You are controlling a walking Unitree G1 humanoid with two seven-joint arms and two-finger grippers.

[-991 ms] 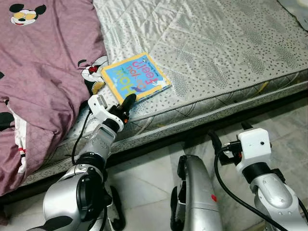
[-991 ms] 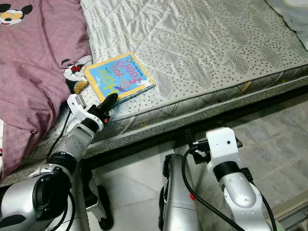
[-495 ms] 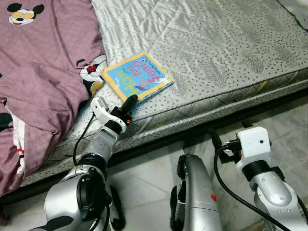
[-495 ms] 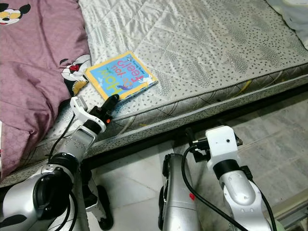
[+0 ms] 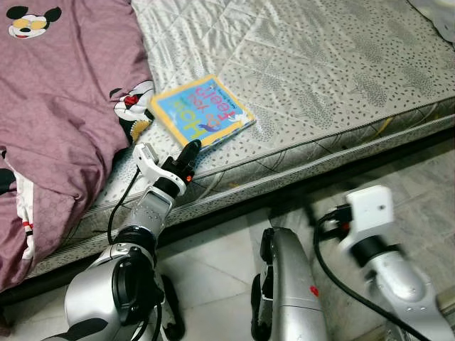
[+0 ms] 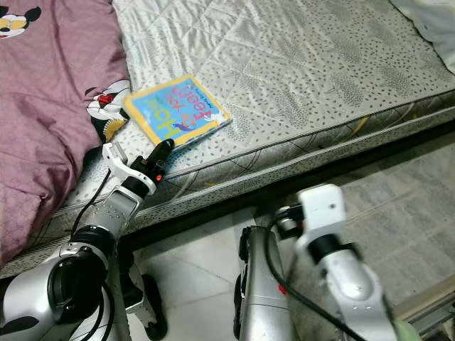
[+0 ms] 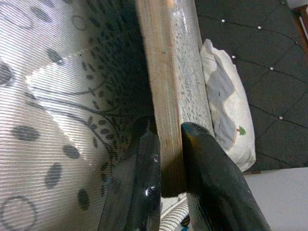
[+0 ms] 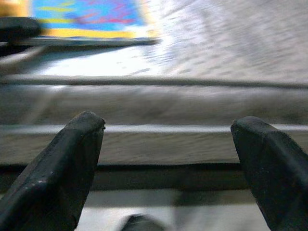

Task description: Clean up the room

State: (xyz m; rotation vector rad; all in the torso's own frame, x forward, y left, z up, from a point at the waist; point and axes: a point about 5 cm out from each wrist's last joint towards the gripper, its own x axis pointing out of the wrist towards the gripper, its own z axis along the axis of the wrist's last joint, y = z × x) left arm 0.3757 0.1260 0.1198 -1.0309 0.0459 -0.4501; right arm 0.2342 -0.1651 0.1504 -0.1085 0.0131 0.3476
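A blue and yellow children's book (image 5: 201, 111) lies tilted, its near edge raised, on the grey patterned mattress (image 5: 320, 71), close to its front edge. My left gripper (image 5: 190, 150) reaches up from the floor side to the book's near corner. In the left wrist view its two black fingers (image 7: 139, 168) are pressed on either side of the book's thick edge (image 7: 166, 96). My right arm (image 5: 366, 209) hangs low over the floor in front of the bed and looks blurred. In the right wrist view the right gripper (image 8: 168, 124) stands wide open, facing the mattress side, with nothing between its fingers.
A purple cartoon-mouse blanket (image 5: 57, 106) covers the bed's left part and hangs over the edge. A dark bed frame runs under the mattress above the tiled floor (image 5: 213, 270). A pale pillow (image 7: 226, 106) lies further along the bed. White cloth (image 6: 426, 21) sits at the far right corner.
The right arm has shifted slightly and is now blurred with motion. The left gripper stays at the book's near corner. The book has not moved on the mattress.
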